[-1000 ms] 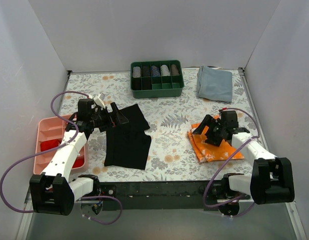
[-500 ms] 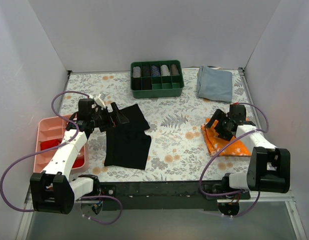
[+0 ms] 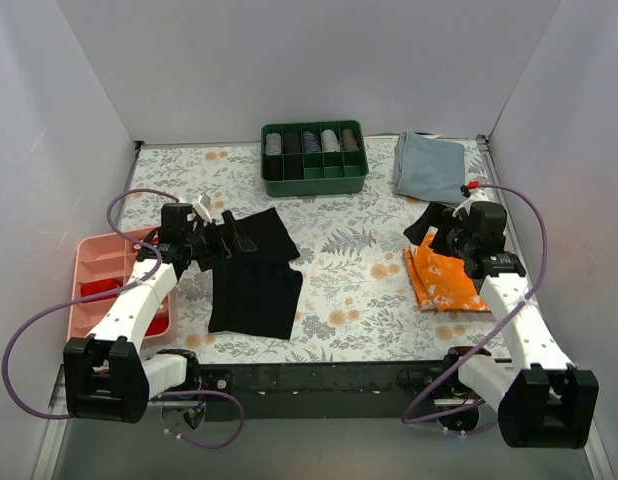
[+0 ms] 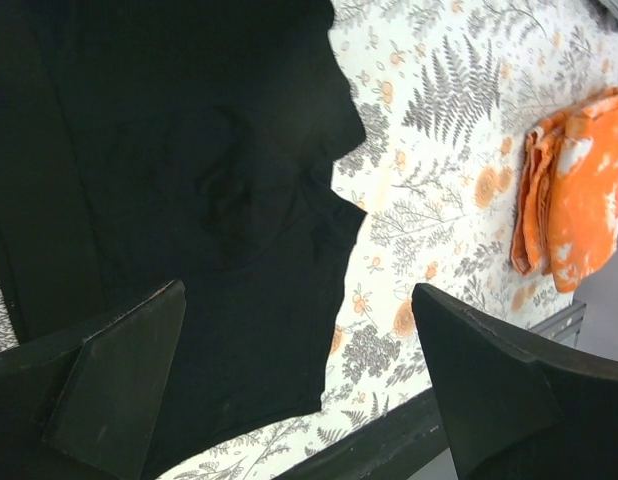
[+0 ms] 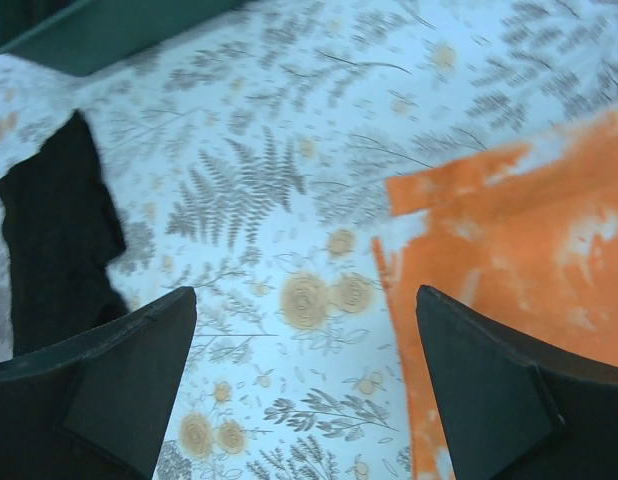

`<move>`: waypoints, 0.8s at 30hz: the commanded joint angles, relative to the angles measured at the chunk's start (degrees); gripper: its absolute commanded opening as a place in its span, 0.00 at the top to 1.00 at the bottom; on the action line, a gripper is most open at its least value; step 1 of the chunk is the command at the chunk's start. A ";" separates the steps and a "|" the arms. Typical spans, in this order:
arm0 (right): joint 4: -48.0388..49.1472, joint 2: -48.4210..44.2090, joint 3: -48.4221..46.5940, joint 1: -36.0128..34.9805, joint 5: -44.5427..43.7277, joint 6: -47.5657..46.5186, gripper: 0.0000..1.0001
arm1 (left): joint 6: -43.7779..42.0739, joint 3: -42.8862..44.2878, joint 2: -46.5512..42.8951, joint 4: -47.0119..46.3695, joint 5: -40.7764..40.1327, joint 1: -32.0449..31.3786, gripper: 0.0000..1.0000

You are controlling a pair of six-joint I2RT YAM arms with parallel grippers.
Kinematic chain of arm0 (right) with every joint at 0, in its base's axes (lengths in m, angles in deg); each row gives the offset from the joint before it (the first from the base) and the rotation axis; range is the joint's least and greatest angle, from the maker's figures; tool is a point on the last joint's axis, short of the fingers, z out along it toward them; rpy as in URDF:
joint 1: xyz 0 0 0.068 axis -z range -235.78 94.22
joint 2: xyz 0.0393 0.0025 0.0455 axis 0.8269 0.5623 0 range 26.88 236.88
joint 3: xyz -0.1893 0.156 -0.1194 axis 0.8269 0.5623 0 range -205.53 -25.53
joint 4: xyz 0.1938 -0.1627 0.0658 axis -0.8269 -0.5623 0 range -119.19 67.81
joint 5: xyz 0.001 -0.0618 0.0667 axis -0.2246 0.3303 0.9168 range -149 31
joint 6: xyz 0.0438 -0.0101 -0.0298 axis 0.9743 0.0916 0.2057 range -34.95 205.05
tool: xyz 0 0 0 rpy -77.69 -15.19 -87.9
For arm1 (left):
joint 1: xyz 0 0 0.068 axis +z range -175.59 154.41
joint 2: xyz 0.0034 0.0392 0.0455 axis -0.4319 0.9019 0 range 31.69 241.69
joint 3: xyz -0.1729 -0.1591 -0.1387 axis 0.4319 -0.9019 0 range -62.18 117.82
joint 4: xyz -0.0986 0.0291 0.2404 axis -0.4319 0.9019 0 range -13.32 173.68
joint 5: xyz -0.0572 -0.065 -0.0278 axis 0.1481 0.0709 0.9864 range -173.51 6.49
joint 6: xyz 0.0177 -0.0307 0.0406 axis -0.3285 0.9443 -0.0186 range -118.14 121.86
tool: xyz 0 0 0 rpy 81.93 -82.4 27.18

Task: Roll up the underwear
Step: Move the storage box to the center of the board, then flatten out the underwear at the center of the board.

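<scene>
underwear point(image 3: 254, 275) 1 | cloths point(image 3: 444, 285) point(image 3: 431, 168) 2 | trays point(image 3: 314, 187) point(image 3: 94, 255) 2 | tools point(image 3: 237, 232) point(image 3: 429, 232) 2

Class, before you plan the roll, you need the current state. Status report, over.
Left gripper open, empty, above the underwear. Right gripper open, empty, by the orange cloth. Underwear flat, unrolled. Nothing lying on it.

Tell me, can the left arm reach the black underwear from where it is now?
Probably yes. The left gripper hovers open right over the edge of the underwear, and nothing lies between them. The orange cloth sits far off on the other side, out of the way.
</scene>
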 commanded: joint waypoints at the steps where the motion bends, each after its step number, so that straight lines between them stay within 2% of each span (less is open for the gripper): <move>1: 1.11 -4.54 -2.18 -4.92 5.67 -3.22 0.02 | 2.53 0.33 2.07 0.45 -5.66 0.27 0.02; 6: -0.31 -2.00 -1.66 -10.20 6.65 -2.35 0.01 | 5.34 -0.89 7.07 1.78 -8.49 0.18 0.02; 13: 2.69 1.86 -0.24 -15.56 8.58 0.55 0.01 | 6.58 -0.02 13.41 -5.51 -7.88 -0.35 0.02; 17: 2.69 3.36 -0.86 -16.36 9.37 0.29 0.01 | 6.93 3.75 18.92 -9.73 -5.24 -0.78 0.02; 24: 3.13 4.16 0.10 -16.71 9.99 1.43 0.01 | 6.75 14.30 30.70 -10.44 -7.70 -4.03 0.02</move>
